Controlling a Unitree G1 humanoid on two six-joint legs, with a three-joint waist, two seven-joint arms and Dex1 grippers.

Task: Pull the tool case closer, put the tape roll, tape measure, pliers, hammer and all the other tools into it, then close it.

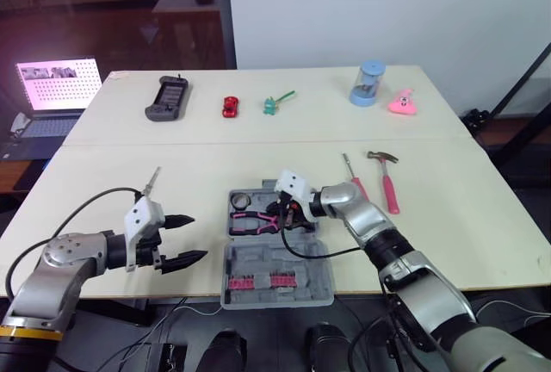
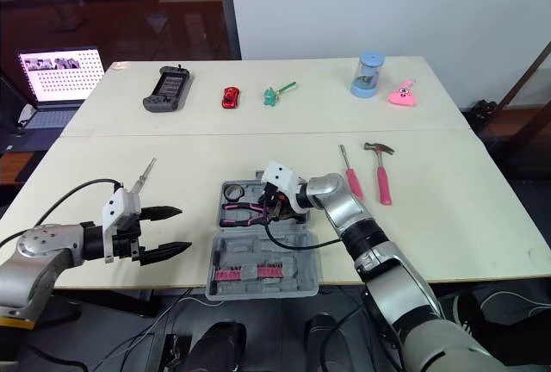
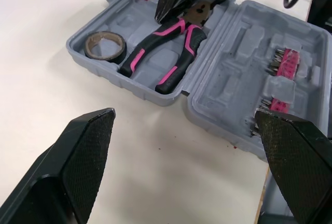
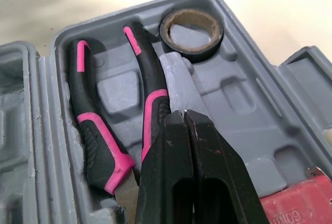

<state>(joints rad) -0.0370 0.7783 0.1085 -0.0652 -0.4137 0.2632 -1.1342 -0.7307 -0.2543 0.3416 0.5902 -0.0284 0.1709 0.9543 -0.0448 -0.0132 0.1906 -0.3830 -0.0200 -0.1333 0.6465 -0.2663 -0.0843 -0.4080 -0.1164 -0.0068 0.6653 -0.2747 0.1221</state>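
Note:
The grey tool case (image 1: 297, 262) lies open near the table's front edge. Its far half holds the black tape roll (image 1: 239, 200), the pink-and-black pliers (image 1: 251, 222) and a red tape measure (image 4: 298, 206). A pink bit set (image 1: 258, 282) sits in the near half. My right gripper (image 1: 284, 214) is shut, with its tips down on a pliers handle (image 4: 150, 110) and nothing between the fingers. To the left of the case, my left gripper (image 1: 188, 239) hangs open and empty. The pink-handled hammer (image 1: 386, 181) and a pink screwdriver (image 1: 354, 179) lie right of the case.
A small silver-tipped tool (image 1: 151, 180) lies on the table just beyond my left wrist. Along the far table sit a game controller (image 1: 166, 98), a red toy car (image 1: 230, 107), a green toy (image 1: 275, 102), a blue cylinder (image 1: 368, 84) and a pink toy (image 1: 402, 102). A laptop (image 1: 56, 88) stands far left.

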